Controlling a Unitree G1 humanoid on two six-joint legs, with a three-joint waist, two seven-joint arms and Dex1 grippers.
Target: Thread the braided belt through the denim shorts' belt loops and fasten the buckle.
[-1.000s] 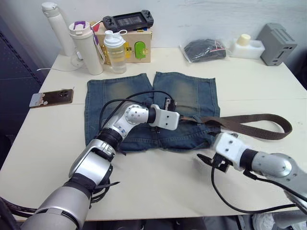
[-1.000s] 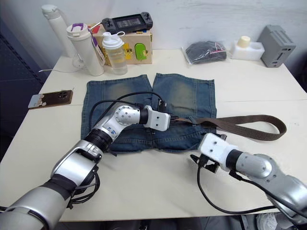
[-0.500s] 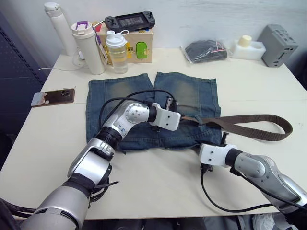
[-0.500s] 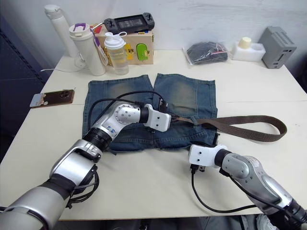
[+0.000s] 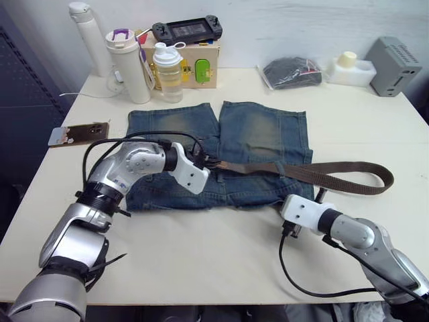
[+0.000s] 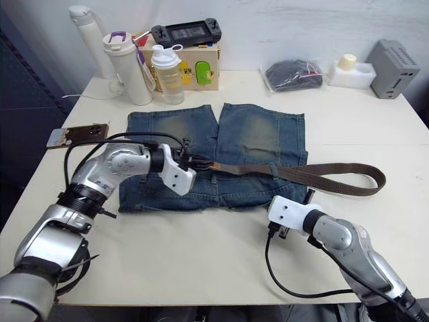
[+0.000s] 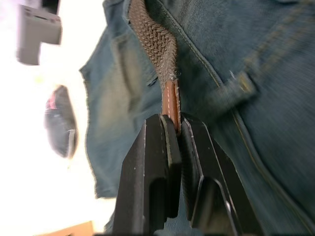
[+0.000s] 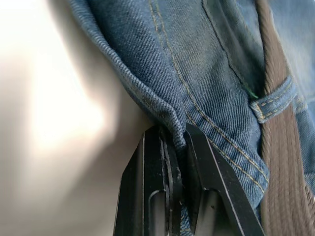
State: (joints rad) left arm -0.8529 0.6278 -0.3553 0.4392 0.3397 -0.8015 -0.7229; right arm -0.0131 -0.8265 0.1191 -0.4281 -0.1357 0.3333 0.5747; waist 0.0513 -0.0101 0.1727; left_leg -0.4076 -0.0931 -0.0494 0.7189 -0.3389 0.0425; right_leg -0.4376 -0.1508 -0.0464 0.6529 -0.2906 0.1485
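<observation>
One pair of denim shorts (image 5: 255, 144), faded blue, flat on the table (image 5: 221, 261), waistband toward the robot, legs pointing away.

One braided belt (image 5: 315, 176), dark brown, running across the waistband from near the fly out past the shorts on the robot's right, where it doubles back in a long loop on the bare table. It passes under a belt loop (image 8: 272, 100), as the right wrist view shows.

Left gripper (image 7: 177, 129): fingers pressed together on the belt's tan leather tip, over the middle of the waistband.

Right gripper (image 8: 178, 142): fingers pinching the edge of the shorts at their right-hand waist corner.

Far edge of table: white flask (image 5: 86, 37), white tumbler (image 5: 127, 64), clear bottle (image 5: 167, 70), wooden box (image 5: 198, 64) bearing a handheld game console (image 5: 186, 29), dark bundle in clear bag (image 5: 291, 70), grey box (image 5: 395, 65). Phone (image 5: 77, 133) to the left of the shorts.
</observation>
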